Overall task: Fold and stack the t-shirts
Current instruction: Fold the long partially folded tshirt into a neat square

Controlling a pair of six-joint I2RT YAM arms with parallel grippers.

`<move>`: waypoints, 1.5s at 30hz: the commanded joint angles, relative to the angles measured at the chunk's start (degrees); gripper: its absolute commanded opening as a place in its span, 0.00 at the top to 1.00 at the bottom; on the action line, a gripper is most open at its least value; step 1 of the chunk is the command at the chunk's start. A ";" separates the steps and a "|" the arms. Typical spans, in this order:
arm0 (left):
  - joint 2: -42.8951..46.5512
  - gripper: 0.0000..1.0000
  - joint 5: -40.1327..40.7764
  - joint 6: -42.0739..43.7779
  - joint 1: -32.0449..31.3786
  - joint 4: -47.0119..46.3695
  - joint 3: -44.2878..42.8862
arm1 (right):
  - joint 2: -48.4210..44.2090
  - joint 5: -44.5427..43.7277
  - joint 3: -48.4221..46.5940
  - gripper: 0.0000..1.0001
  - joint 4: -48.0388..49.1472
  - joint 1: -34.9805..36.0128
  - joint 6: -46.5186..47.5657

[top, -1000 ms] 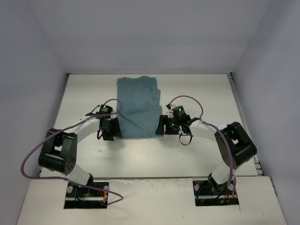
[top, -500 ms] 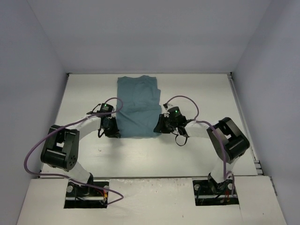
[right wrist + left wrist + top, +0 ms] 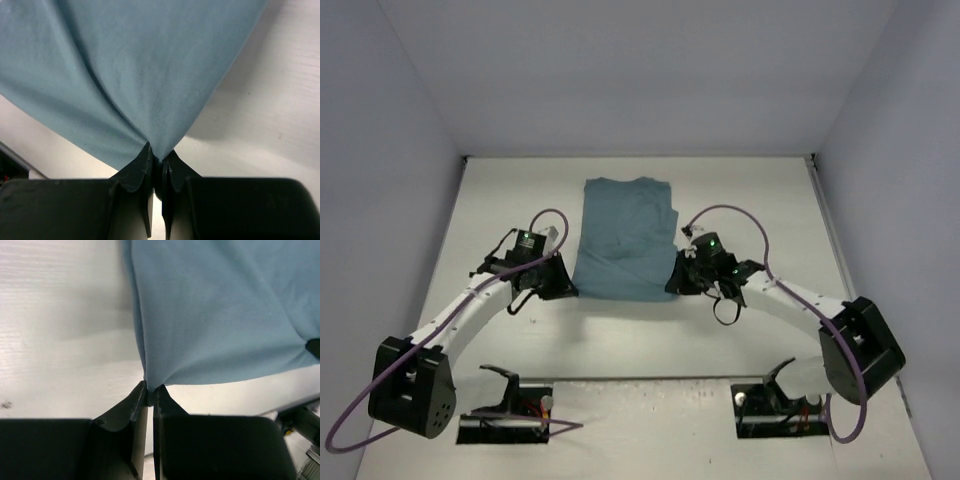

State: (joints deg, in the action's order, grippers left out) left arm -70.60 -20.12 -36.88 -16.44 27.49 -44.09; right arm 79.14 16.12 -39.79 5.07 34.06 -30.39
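The t-shirt (image 3: 625, 235) lies mid-counter as a narrow strip running near to far. Its sides look tucked in, so I judge the lengthwise folds done. My left pincer (image 3: 150, 391) is clenched on the near left hem corner and my right pincer (image 3: 157, 156) on the near right one, the cloth puckering at each grip above the white counter (image 3: 770, 200). What I judge is left: fold the near edge over toward the far end, then stack. I see no other garment.
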 commanded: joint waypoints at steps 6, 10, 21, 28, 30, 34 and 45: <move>19.29 1.00 0.27 -8.58 -5.82 9.04 8.78 | -14.71 -4.85 5.89 1.00 -15.00 2.79 -3.27; 24.18 1.00 0.66 -11.78 -8.30 11.28 10.94 | -18.68 -4.94 6.22 0.98 -17.21 5.67 -6.58; 18.62 1.00 6.88 -7.47 -8.44 15.75 -7.04 | -10.83 -8.50 -11.95 0.93 -28.99 5.95 -3.91; 1.36 1.00 9.14 -2.82 -3.08 15.17 -22.05 | 4.63 -1.91 -30.08 0.93 -32.28 -3.50 2.34; -3.25 1.00 8.75 -1.37 -1.50 14.59 -26.23 | 9.18 0.33 -35.09 0.91 -32.99 -5.80 4.50; -12.04 1.00 7.30 0.76 1.01 13.90 -32.84 | 18.45 3.90 -44.55 0.89 -34.59 -8.55 7.95; -35.25 0.99 3.39 4.37 4.60 13.98 -50.34 | 38.39 10.93 -60.45 0.88 -35.22 -13.10 10.00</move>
State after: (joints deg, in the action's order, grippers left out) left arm -103.19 -15.31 -35.12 -13.34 41.80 -87.72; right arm 115.03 23.59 -95.01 -28.66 23.04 -22.17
